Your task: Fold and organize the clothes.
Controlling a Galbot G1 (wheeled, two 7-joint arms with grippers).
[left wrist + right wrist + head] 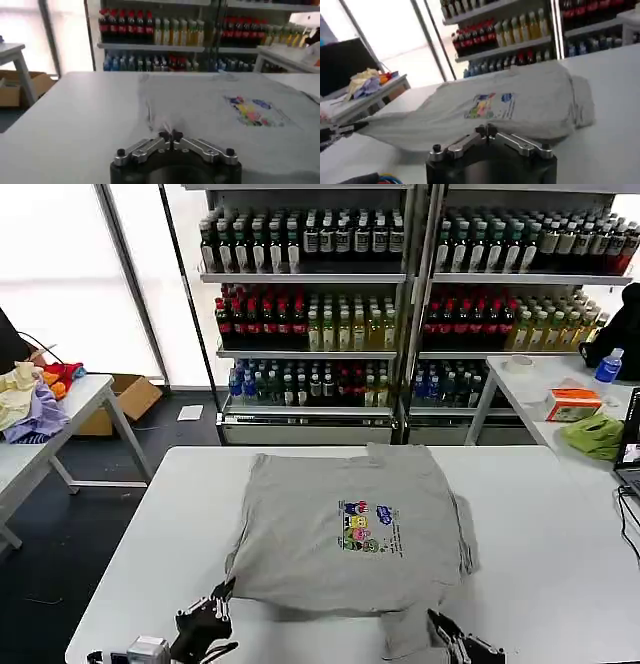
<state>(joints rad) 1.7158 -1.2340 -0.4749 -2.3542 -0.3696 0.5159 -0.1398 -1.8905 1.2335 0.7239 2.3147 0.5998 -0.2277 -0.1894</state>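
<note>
Head view showed the left gripper (222,592) low at the near edge of the white table (120,564), its fingers pinched shut on the near left corner of the grey shirt (330,534). In the left wrist view the two fingertips (170,135) met with a small pucker of cloth between them. The right gripper (440,629) sat at the shirt's near right corner; in the right wrist view its tips (486,131) were closed together against the hem, though whether cloth was caught there I could not tell. The shirt lay spread in the middle of the table, chest print (366,527) facing up, far sleeves tucked under, its near edge rumpled and lifted slightly at the left gripper.
</note>
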